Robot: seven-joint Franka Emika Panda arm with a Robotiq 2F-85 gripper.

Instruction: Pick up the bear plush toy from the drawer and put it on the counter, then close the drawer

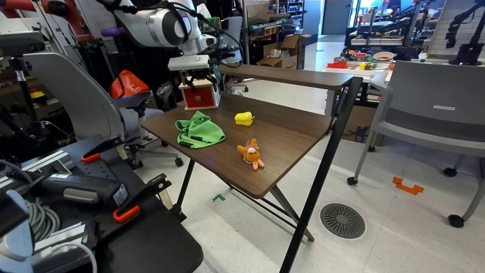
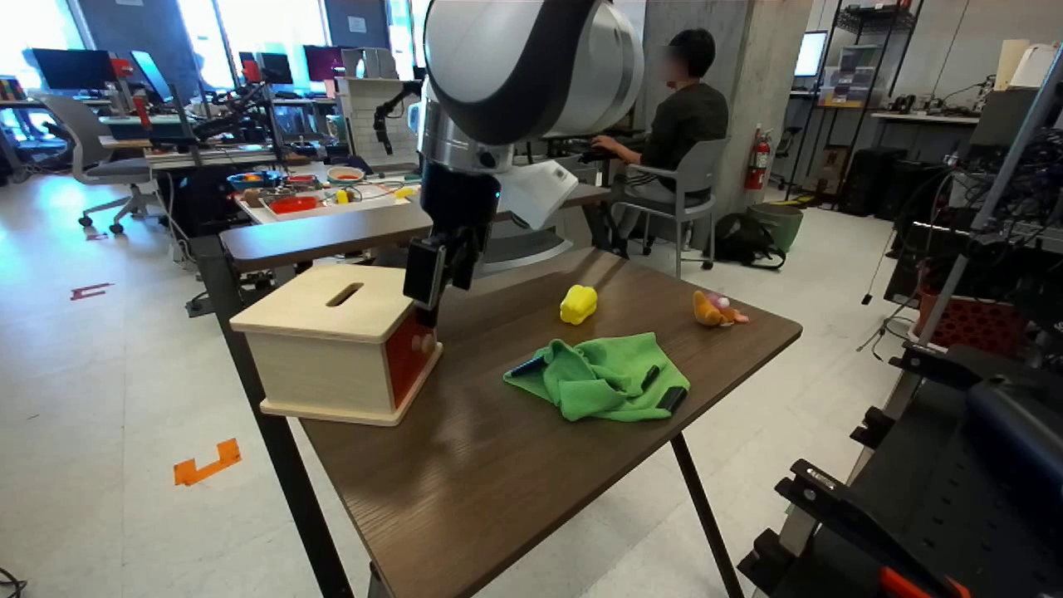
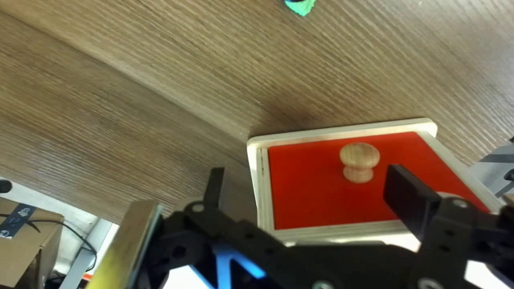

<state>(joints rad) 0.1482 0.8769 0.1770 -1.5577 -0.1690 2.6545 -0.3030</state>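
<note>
Black end effector point(image 3: 306, 176), spread, hangs just before the closed-looking flat red drawer point(image 3: 317, 186); small orange plush toy point(image 1: 251, 153) lies farther in front.

This is a robotics lab with an office side: a white-and-black jointed robot arm point(image 2: 531, 83) above a brown wood-grain worktop point(image 2: 465, 465), a slim black robot arm point(image 1: 470, 51) farther off, flat dark computer monitors point(image 2: 73, 69) before bright windows point(image 2: 270, 25).
</note>
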